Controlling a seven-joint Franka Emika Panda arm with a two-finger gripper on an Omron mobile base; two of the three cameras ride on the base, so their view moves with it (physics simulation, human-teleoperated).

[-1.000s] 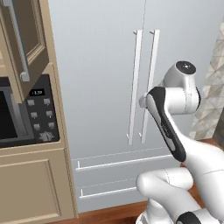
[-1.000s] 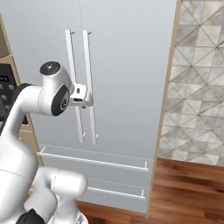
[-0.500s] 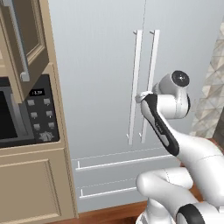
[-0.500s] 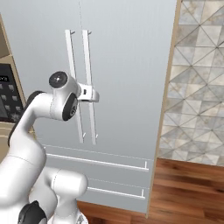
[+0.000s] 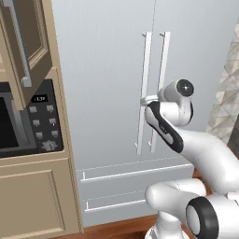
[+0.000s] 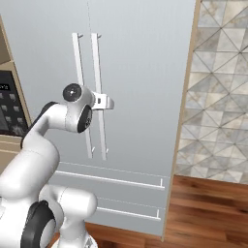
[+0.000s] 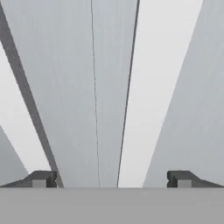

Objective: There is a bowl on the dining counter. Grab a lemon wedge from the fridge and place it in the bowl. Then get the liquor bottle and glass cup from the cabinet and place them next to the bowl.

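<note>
The fridge stands straight ahead, pale grey, with both doors shut. Its two long vertical bar handles run side by side down the middle. My gripper is at mid-height of those handles, right up against them. In the right base view the gripper points at the door. In the hand view the gripper is open, with the door seam and one white handle bar between its two dark tips. Nothing is held. The bowl, dining counter, lemon wedge, liquor bottle and glass cup are out of view.
A tan cabinet column with a black oven panel stands left of the fridge, and a cabinet door hangs open above it. Two fridge drawers lie below the doors. A tiled wall and wood floor are at the right.
The arm has bent and carried the hand in closer to the fridge handles. The gripper has stayed open and the fridge doors have not moved.
</note>
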